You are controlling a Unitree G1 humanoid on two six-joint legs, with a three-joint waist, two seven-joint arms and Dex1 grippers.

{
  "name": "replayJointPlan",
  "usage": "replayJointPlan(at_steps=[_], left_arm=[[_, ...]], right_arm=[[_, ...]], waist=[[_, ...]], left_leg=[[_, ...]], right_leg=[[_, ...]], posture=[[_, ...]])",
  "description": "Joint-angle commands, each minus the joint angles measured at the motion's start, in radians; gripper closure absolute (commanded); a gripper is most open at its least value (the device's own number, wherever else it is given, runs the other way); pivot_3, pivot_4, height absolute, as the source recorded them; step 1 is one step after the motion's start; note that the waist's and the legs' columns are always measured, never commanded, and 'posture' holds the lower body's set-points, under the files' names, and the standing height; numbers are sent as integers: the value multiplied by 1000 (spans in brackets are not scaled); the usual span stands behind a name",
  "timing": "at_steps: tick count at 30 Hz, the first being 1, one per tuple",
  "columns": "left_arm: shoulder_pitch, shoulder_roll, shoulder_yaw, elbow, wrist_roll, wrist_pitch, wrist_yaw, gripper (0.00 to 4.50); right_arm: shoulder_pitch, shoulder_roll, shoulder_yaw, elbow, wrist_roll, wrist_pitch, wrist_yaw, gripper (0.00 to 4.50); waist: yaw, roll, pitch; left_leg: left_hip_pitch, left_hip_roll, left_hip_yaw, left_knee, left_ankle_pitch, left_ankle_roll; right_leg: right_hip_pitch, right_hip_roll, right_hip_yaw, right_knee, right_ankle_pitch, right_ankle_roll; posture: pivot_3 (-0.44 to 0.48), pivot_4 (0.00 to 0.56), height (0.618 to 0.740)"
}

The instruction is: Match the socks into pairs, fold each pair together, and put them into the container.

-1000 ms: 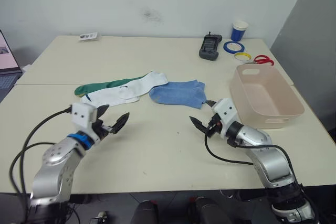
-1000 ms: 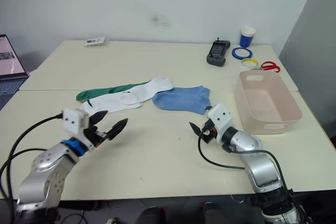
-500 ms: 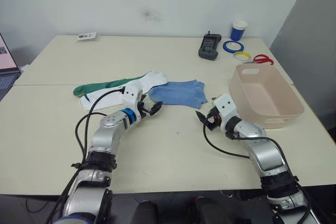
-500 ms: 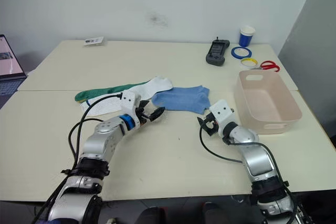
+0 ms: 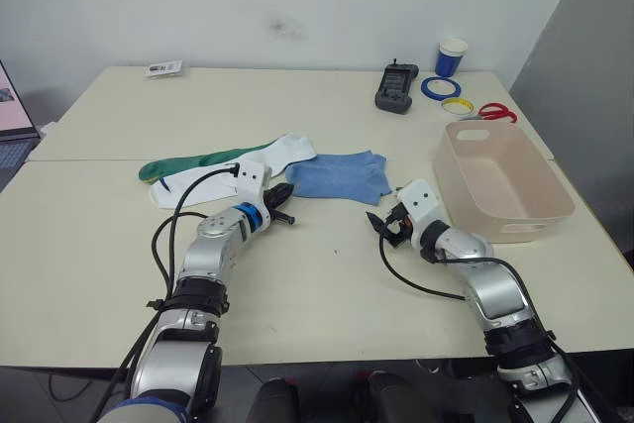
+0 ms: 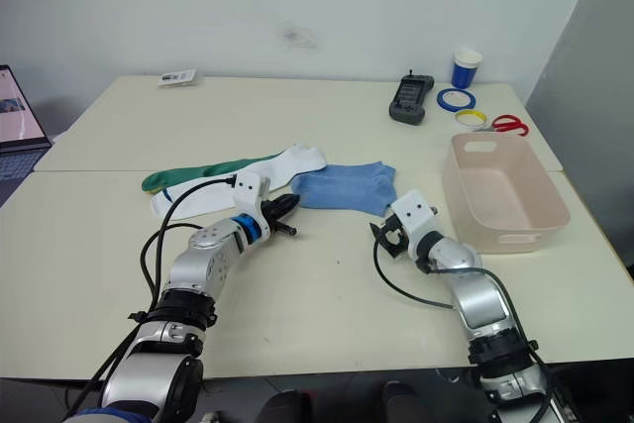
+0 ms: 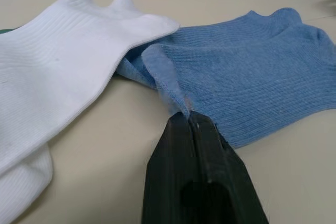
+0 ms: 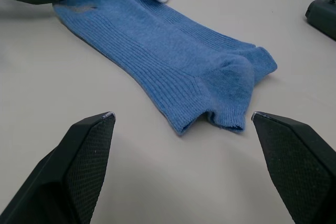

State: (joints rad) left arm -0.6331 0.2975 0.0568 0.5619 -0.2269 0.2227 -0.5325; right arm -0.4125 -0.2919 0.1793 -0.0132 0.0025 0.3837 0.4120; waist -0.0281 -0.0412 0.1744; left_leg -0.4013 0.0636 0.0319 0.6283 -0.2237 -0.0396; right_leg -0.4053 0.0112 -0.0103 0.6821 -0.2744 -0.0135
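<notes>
On the cream table [image 5: 327, 284], green socks [image 5: 188, 161] and white socks [image 5: 223, 175] lie left of the blue socks [image 5: 342, 176], the white overlapping the blue pile's far left corner. My left gripper [image 7: 184, 121] is clamped on the near left blue corner, lifting its edge. My right gripper [image 5: 381, 228], fingers spread wide, sits just right of the blue socks. Farther right stands the pink container [image 5: 500, 185]; behind it, a black device [image 5: 396, 87], tape rolls [image 5: 446, 96], a paper cup [image 5: 452, 56] and scissors [image 5: 490, 113].

The left gripper [image 7: 184, 116] is low over the table with fingers pinched together. The right gripper [image 8: 184, 129] hovers low, fingers spread wide.
</notes>
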Motion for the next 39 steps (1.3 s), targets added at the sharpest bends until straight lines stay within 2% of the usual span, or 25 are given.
replayJointPlan(at_steps=[1, 5, 13, 16, 20, 25, 29, 30, 31, 39], left_arm=[[24, -4, 10, -102, -21, 37, -7, 4453], [141, 42, 12, -301, -64, 172, -47, 4453], [479, 226, 143, -756, -306, 545, -138, 4453], [579, 295, 196, -820, -355, 595, -171, 4453], [656, 346, 223, -837, -361, 596, -192, 4453], [692, 358, 240, -850, -379, 594, -194, 4453], [688, 351, 233, -843, -364, 575, -182, 4453], [684, 347, 231, -842, -364, 573, -177, 4500], [683, 345, 226, -843, -362, 570, -174, 4500], [696, 345, 209, -849, -357, 555, -169, 4500]], right_arm=[[-18, 5, -7, -15, -3, -31, 2, 0], [-4, -9, -2, -41, 6, -41, 34, 0], [101, -89, -7, -251, 99, 38, 184, 0], [117, -86, -32, -300, 169, 119, 201, 0], [54, -43, -28, -236, 179, 210, 160, 0], [-39, -60, 76, -100, 112, 141, 219, 0], [-82, -39, 123, -15, 100, 179, 237, 0], [-87, -31, 130, 5, 93, 178, 234, 399], [-90, -16, 131, 21, 94, 183, 229, 598], [-115, 127, 67, 50, 161, 288, 179, 3506]], waist=[[0, 0, 0], [-4, 0, 0], [-4, 0, 0], [-3, 0, 0], [-2, 1, 0], [-2, 1, 0], [-1, 1, 0], [-1, 1, 0], [-1, 1, 0], [-2, 1, 0]], left_leg=[[0, 0, 0, 0, 0, 0], [0, 1, 0, 0, 0, 0], [1, 2, -1, -1, 0, 0], [2, 2, -2, -1, 0, 0], [2, 1, -3, -1, 0, 0], [1, 1, -2, -1, 0, 0], [1, 1, -2, -1, 0, 0], [1, 1, -2, -1, 0, 0], [1, 1, -2, -1, 0, 0], [1, 2, -3, -1, 0, 0]], right_leg=[[0, 0, 0, 0, 0, 0], [0, -1, 1, 0, 0, 0], [0, -4, 0, 0, 0, 0], [0, -5, 0, 0, 0, 0], [0, -5, 1, 0, 0, -1], [0, -5, 1, -1, 0, -1], [-1, -4, 0, -1, -1, -2], [-1, -4, 0, -1, 0, -2], [-1, -4, 0, -1, 0, -2], [-1, -4, 0, 0, 0, -2]], posture=[[0, 150, 740], [0, 150, 740], [0, 150, 740], [0, 150, 740], [0, 150, 740], [0, 150, 740], [0, 150, 740], [0, 150, 740], [0, 150, 740], [0, 150, 740]])
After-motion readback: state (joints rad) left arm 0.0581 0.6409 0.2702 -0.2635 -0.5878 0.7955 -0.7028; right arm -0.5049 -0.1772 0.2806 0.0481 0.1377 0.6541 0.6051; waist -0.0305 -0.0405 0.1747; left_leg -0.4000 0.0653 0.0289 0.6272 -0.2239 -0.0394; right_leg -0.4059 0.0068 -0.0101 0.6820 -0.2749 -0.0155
